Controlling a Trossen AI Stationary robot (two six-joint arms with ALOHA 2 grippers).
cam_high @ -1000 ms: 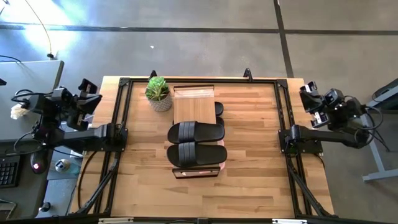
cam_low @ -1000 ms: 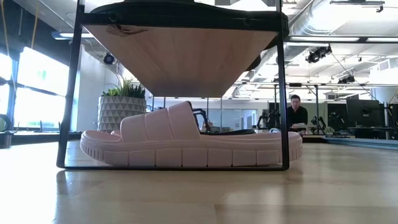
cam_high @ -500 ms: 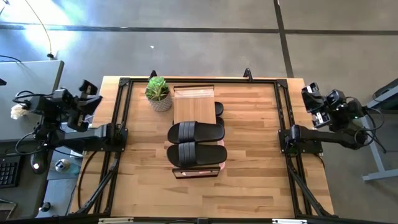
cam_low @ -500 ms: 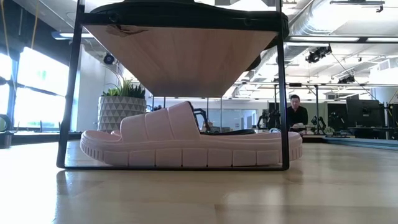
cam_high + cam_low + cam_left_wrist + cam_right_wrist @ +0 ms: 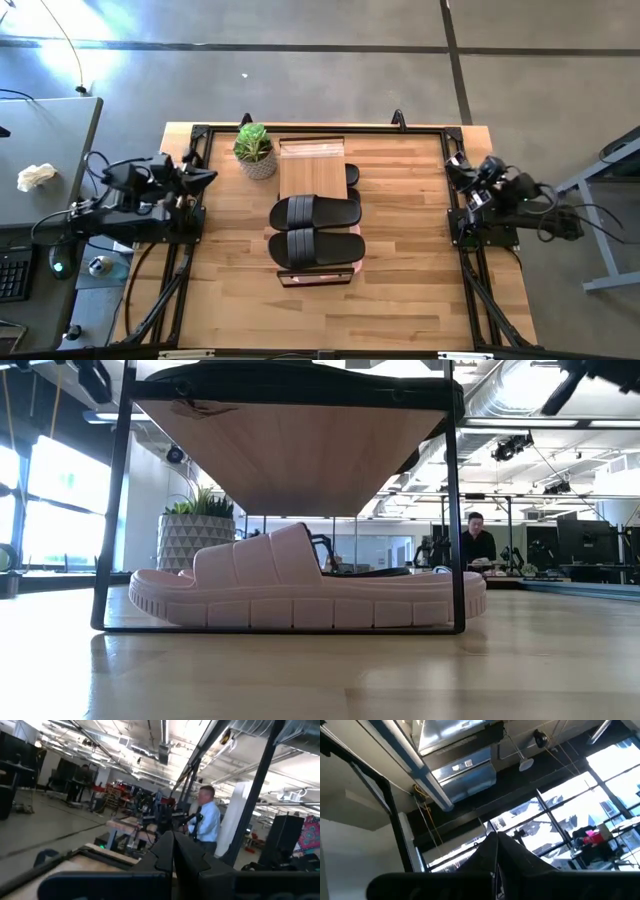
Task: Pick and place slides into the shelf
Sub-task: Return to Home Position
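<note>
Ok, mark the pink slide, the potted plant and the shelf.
pink slide point(image 5: 262, 565): low view, on its strap.
potted plant point(image 5: 253, 142): high view, on its leaves.
shelf point(image 5: 311, 172): high view, bare top plank.

Open-plan robotics lab/workshop.
Exposed ceiling ducts point(image 5: 500, 390), concrete floor point(image 5: 300, 85), large windows point(image 5: 50, 500), workstations with monitors point(image 5: 585, 542), person point(image 5: 477, 542) seated at one.

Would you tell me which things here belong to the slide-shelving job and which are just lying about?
Job: shelf; two black slides on its top; pink slide beneath it; left claw and right claw, moving in over opposite table edges.
Lying about: potted plant; crumpled white wad on the side desk.
</note>
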